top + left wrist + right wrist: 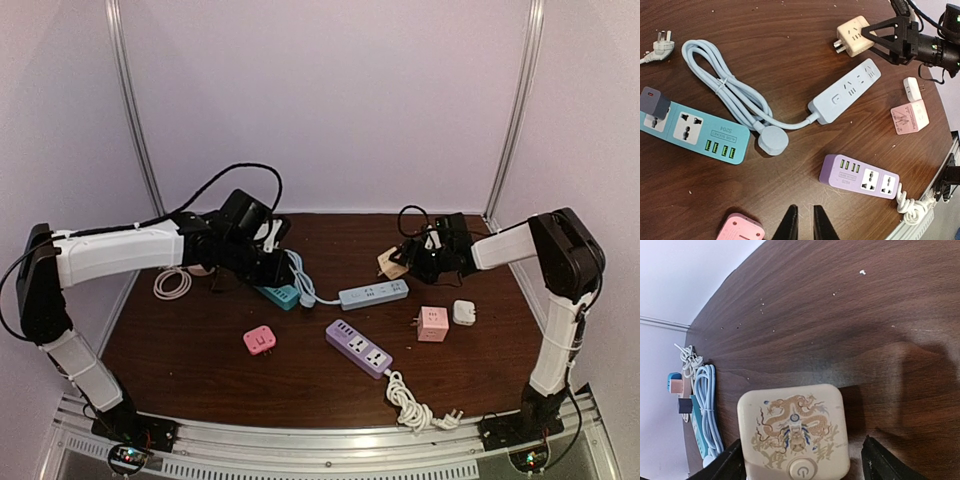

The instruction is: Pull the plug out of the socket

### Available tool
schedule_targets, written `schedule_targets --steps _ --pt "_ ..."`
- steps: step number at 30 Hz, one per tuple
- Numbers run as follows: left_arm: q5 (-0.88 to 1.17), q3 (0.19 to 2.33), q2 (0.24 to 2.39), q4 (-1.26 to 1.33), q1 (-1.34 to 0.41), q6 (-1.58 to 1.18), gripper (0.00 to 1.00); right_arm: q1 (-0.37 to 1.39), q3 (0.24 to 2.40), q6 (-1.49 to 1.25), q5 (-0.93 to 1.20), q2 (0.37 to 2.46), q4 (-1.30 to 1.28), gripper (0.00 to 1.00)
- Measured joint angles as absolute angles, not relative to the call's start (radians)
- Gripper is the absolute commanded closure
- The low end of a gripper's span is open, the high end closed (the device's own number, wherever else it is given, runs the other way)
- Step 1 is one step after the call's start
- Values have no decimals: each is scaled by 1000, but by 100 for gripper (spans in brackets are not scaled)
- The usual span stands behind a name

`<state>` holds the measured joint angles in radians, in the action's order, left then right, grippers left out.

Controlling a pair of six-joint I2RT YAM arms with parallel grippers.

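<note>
Cream plastic cube plug (794, 432) with a gold dragon print lies on the dark wooden table (840, 315), prongs (838, 45) bare, beside the pale blue power strip (847, 92). Our right gripper (806, 461) straddles it, fingers apart, seemingly unclamped. We should lift straight up without nudging it. Our left gripper (806, 225) hangs nearly closed, empty.

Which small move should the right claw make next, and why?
Probably lift the right claw up and away from the cream cube adapter. Its fingers stand open on either side of the cube, not clamped on it. The cube's prongs are bare, and it lies apart from the light blue power strip, so it seems to be unplugged already.
</note>
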<state>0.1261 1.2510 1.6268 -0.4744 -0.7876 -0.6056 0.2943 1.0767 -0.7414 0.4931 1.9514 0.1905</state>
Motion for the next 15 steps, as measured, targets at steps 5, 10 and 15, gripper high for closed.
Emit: schedule_targets --steps 5,10,15 --pt "96 1251 1627 -477 -749 -602 85 294 1091 -679 439 1918 93 19" --pt "65 1266 1628 -508 -662 -596 84 294 1113 -624 379 1892 10 18" --pt "-4 1334 1645 -555 -565 -573 81 295 1124 -580 338 1859 -41 18"
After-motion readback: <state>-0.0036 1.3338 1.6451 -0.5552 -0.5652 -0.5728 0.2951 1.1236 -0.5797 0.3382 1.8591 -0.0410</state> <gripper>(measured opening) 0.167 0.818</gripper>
